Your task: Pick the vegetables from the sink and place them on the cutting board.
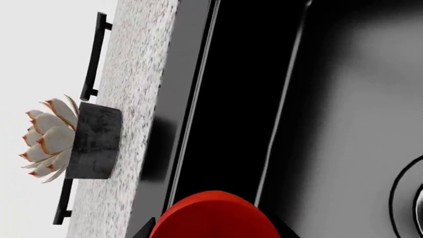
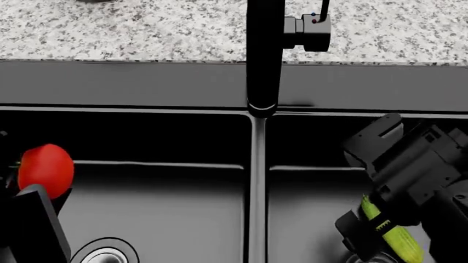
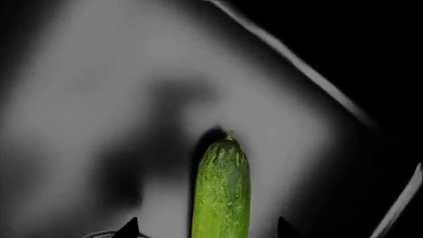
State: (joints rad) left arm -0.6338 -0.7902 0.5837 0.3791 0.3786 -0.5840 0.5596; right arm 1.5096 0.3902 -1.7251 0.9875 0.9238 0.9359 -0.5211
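Note:
A round red tomato (image 2: 45,169) sits between the dark fingers of my left gripper (image 1: 215,234), which press on both its sides. It hangs over the left basin of the black sink (image 2: 168,87). The tomato (image 1: 215,215) fills the near edge of the left wrist view. In the right basin a yellow-green cucumber (image 3: 221,193) lies on the floor. My right gripper (image 3: 206,230) is open around the cucumber (image 2: 395,236), with a clear gap between it and each fingertip. The cutting board is out of view.
A tall black faucet (image 2: 263,55) rises from the sink's back rim, with speckled granite counter (image 2: 146,33) behind it. A divider (image 2: 257,192) splits the basins. A silver drain (image 2: 106,255) lies in the left basin. A succulent in a dark pot (image 1: 92,141) stands on the counter.

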